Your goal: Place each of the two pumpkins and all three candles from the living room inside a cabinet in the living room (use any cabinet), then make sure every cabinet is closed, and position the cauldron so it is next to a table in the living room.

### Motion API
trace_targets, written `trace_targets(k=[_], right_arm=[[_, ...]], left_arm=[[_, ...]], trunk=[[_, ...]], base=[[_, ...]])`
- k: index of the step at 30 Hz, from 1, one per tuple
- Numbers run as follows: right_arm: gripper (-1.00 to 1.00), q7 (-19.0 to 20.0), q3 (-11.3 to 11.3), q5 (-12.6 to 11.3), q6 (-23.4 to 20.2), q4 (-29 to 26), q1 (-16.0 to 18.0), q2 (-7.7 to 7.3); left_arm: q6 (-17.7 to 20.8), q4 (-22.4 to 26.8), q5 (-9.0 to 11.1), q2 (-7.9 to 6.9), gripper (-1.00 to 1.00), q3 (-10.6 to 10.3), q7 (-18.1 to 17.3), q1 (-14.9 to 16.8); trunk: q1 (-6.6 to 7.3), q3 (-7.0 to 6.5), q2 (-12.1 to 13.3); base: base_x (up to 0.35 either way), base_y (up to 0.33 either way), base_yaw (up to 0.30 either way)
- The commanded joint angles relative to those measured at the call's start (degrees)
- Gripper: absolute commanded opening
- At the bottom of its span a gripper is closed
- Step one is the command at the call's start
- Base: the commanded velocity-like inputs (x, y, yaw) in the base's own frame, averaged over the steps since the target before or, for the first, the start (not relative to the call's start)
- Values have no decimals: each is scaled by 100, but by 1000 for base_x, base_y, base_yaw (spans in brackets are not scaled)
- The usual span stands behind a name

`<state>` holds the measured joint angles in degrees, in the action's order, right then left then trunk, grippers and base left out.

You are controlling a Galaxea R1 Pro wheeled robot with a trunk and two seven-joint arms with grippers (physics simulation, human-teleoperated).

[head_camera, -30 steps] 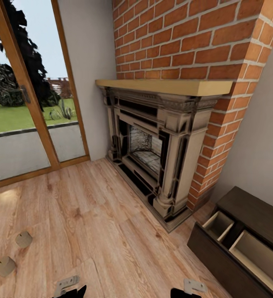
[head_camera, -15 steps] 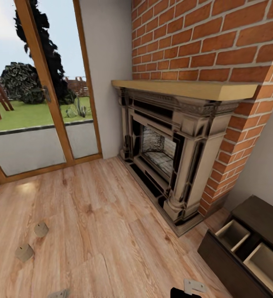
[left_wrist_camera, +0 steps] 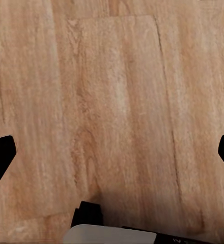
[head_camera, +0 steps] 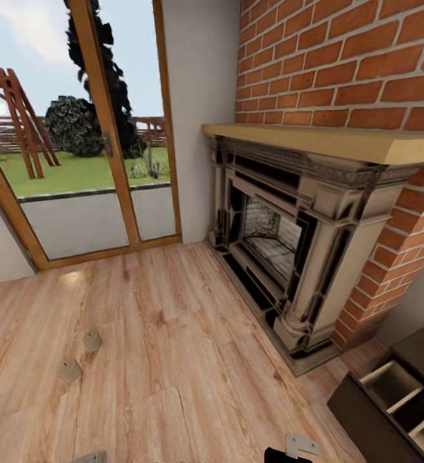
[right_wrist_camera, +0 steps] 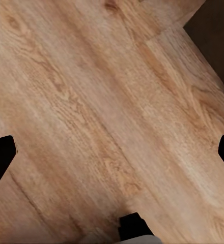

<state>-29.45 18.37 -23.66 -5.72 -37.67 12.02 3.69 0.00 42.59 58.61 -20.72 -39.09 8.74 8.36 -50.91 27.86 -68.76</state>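
While both grippers, left gripper and right gripper, hang spread over the plank floor, we see two candles at eight o'clock, the cabinet with drawers pulled out at four.

Head view high above floor; wrist views close over it.

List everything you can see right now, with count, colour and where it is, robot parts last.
candles: two, beige-grey, on the floor at lower left, apart.
cabinet: one, dark brown, lower right, drawers pulled open, pale inside.
fireplace: one, ornate stone, against the brick chimney.
mantel shelf: one, pale wood, above the fireplace.
glass door: wood-framed, at left, garden beyond.
floor: light wood planks.
left gripper: black jaws spread, empty.
right gripper: black jaws spread, empty.
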Motion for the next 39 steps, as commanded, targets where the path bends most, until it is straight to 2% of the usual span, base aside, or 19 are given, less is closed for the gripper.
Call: trace_targets(k=[1,12,26,36,39], right_arm=[[100,-45,29,-25,-34,-13,2,-3],[100,254,35,-24,-34,-11,2,-8],[100,282,40,-9,-34,-11,2,1],[100,282,44,-5,-34,-12,2,8],[100,282,50,6,-34,-13,-2,8]], left_arm=[[0,10,36,-6,100,-38,49,9],[0,4,40,36,100,-44,49,10],[0,-56,37,78,100,-62,43,17],[0,-175,39,103,100,-57,48,23],[0,-254,43,161,100,-63,53,30]], trunk=[[22,-8,37],[264,-155,479],[571,-338,1040],[791,-467,1441],[857,-516,1561]], base=[[0,0,249],[0,0,248],[0,0,225],[0,0,143],[0,0,39]])
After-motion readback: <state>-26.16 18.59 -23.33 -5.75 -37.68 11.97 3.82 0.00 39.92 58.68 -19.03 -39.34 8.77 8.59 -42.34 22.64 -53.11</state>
